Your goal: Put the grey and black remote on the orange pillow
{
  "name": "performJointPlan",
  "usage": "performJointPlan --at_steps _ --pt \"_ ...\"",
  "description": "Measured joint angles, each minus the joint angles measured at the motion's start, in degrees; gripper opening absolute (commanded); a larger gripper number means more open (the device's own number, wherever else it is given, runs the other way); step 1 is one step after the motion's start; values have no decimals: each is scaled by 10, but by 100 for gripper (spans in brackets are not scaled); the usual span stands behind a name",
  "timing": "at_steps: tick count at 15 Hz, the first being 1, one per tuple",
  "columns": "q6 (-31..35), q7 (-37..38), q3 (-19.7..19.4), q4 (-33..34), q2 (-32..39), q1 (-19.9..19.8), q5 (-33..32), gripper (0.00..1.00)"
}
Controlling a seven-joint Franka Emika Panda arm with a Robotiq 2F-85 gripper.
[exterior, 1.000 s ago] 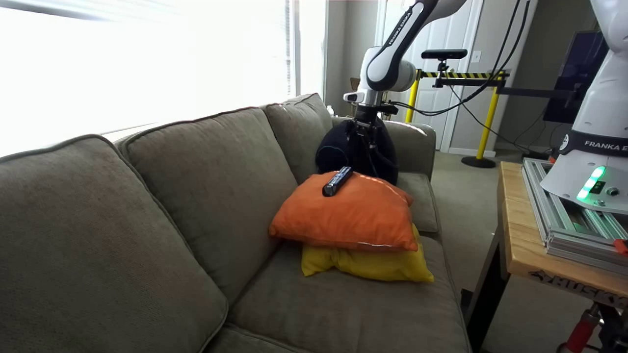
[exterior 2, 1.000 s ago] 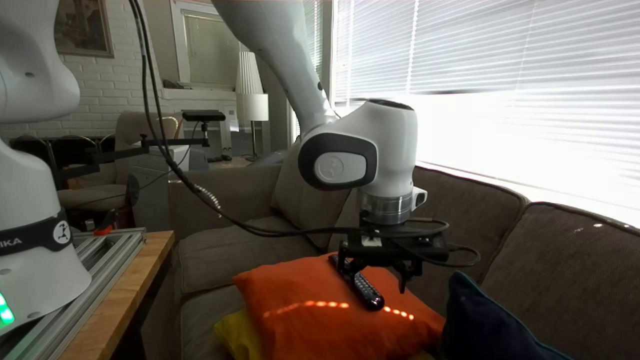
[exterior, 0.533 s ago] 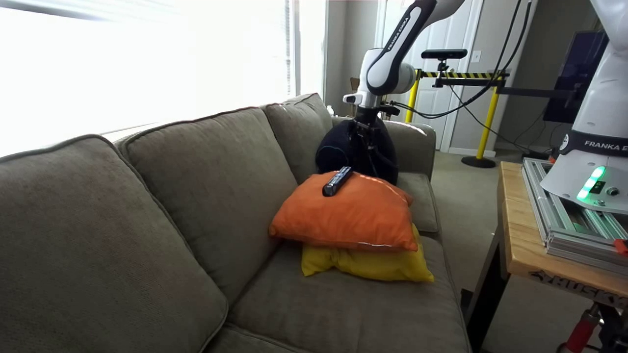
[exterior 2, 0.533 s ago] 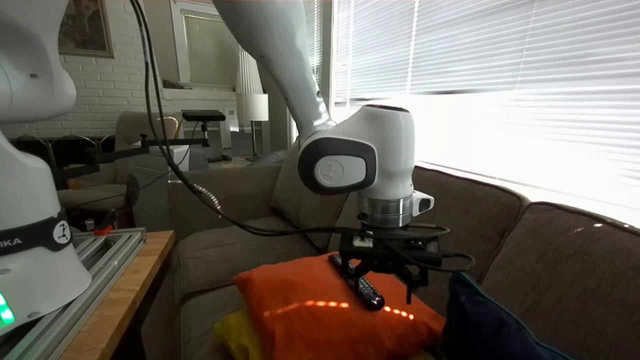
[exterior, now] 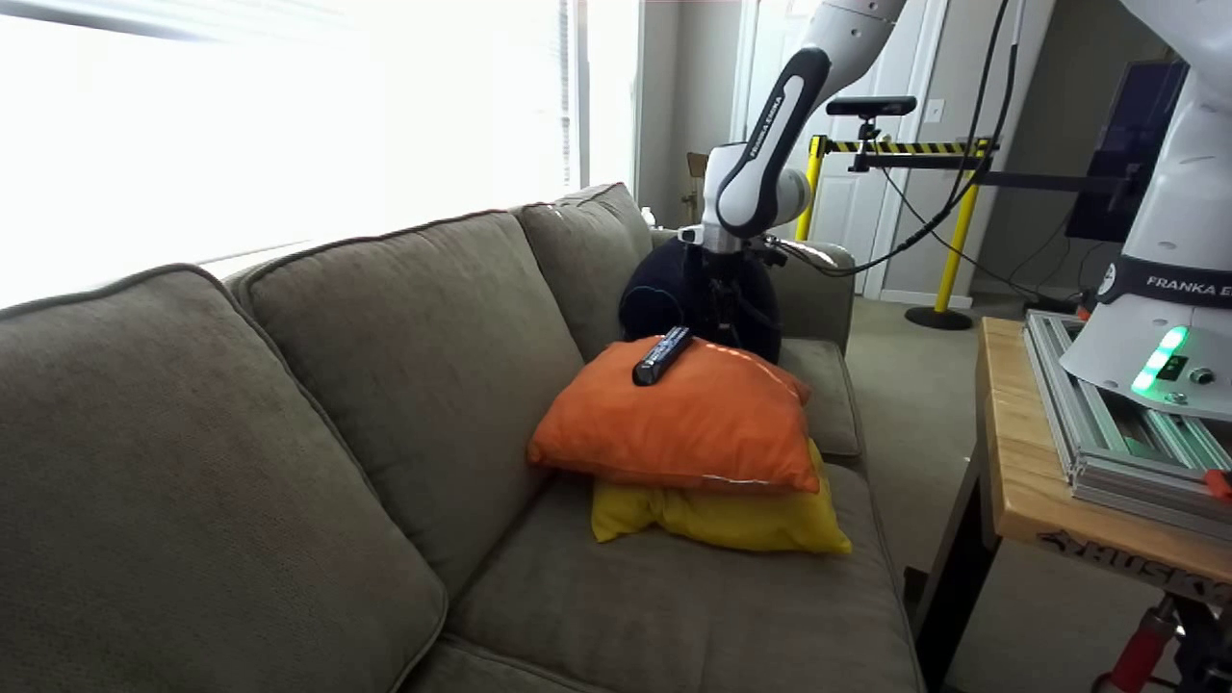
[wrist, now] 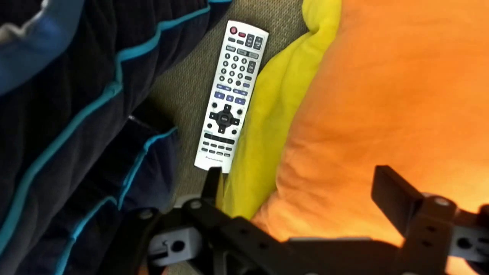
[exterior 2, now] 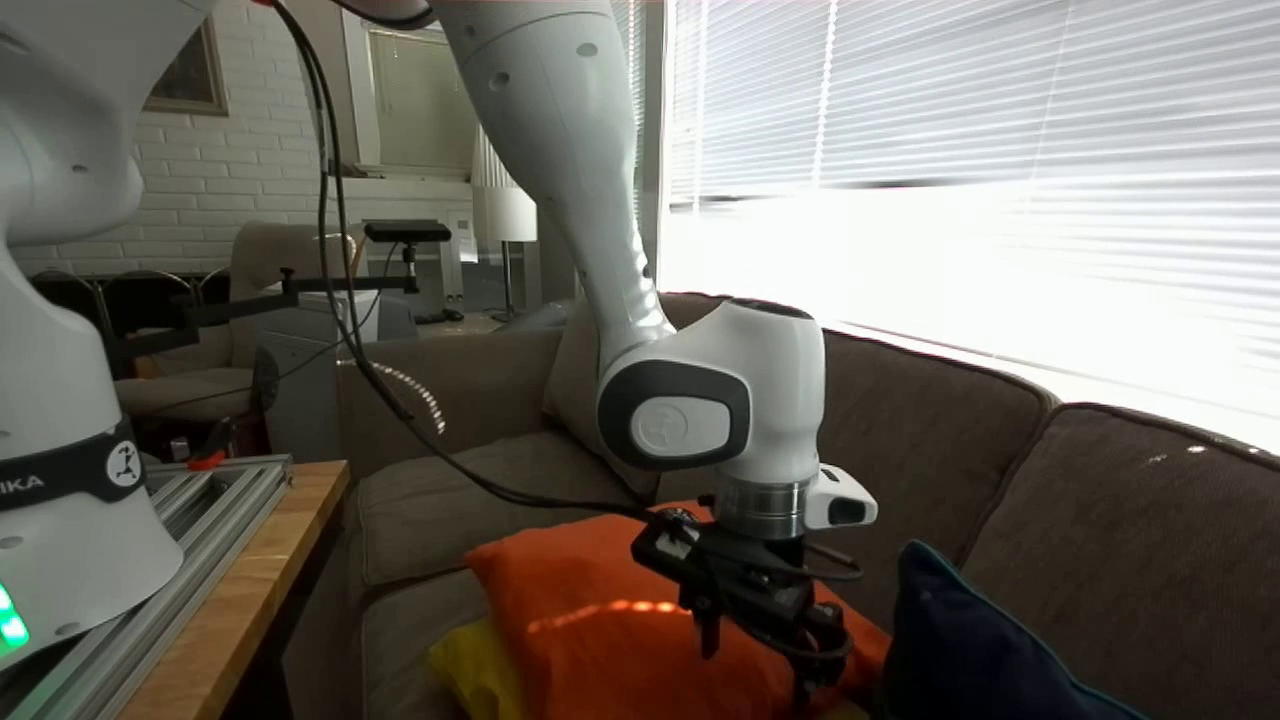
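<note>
The grey remote with black buttons (wrist: 231, 95) lies face up on the sofa seat, between the dark blue bundle and the yellow pillow, in the wrist view. It is hidden in both exterior views. The puffy orange pillow (wrist: 382, 95) lies on top of the yellow pillow; it shows in both exterior views (exterior: 674, 423) (exterior 2: 600, 580). My gripper (wrist: 298, 170) is open and empty, its fingers wide apart. It hangs by the orange pillow's edge near the dark bundle (exterior: 724, 313) (exterior 2: 757, 672). In the wrist view, one fingertip overlaps the remote's near end.
A second, black remote (exterior: 661, 356) rests on top of the orange pillow. The yellow pillow (wrist: 282, 91) sticks out underneath. The dark blue bundle with teal piping (wrist: 68, 114) (exterior 2: 980, 650) stands close beside the gripper. The sofa backrest (exterior: 414, 366) runs along the window side.
The arm has lowered the gripper toward the sofa, beside the orange pillow, and the wrist has turned. The pillows and the black remote have not moved.
</note>
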Motion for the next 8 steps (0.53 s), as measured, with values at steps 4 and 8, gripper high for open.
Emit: performJointPlan --at_steps 4,8 --pt "4 126 -7 27 31 -4 0 100" --pt "41 221 -22 46 67 -1 -7 100"
